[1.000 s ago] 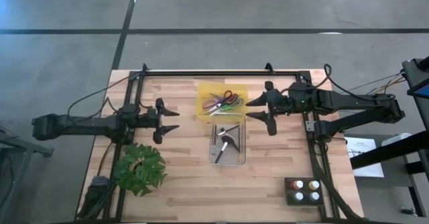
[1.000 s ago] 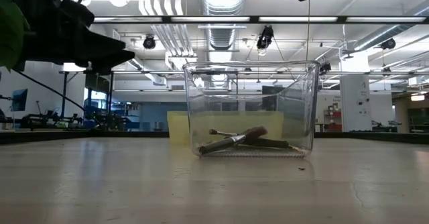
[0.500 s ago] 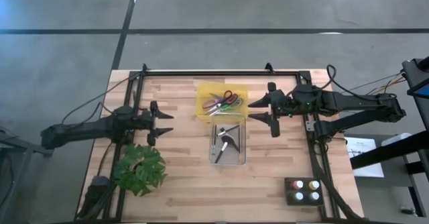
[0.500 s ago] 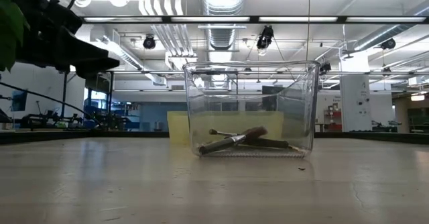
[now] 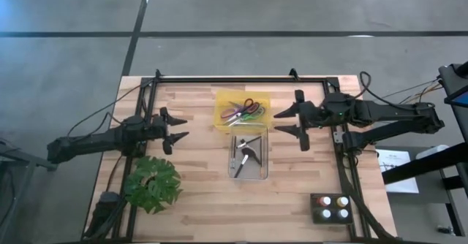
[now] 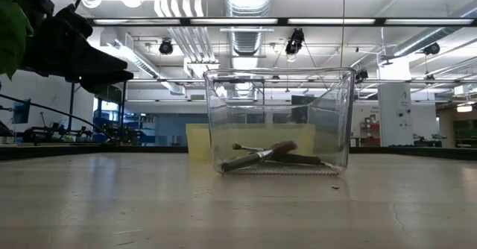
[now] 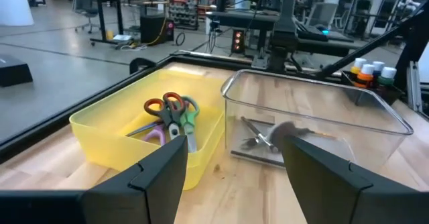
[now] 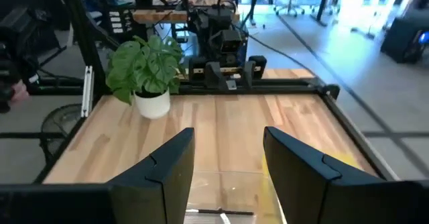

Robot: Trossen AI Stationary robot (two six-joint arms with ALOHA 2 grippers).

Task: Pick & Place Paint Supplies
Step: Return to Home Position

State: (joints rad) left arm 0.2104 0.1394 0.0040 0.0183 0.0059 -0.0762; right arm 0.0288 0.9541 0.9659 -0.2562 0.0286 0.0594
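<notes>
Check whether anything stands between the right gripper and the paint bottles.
Nothing visible does. Bare tabletop lies between the open right gripper and the paint bottles; the clear bin sits to one side of that path. The left gripper waits across the table.

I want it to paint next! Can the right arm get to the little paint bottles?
Probably yes. The right gripper is open and empty near the yellow bin, and the paint bottles stand uncovered at the table corner on that arm's side, with only bare wood between.
</notes>
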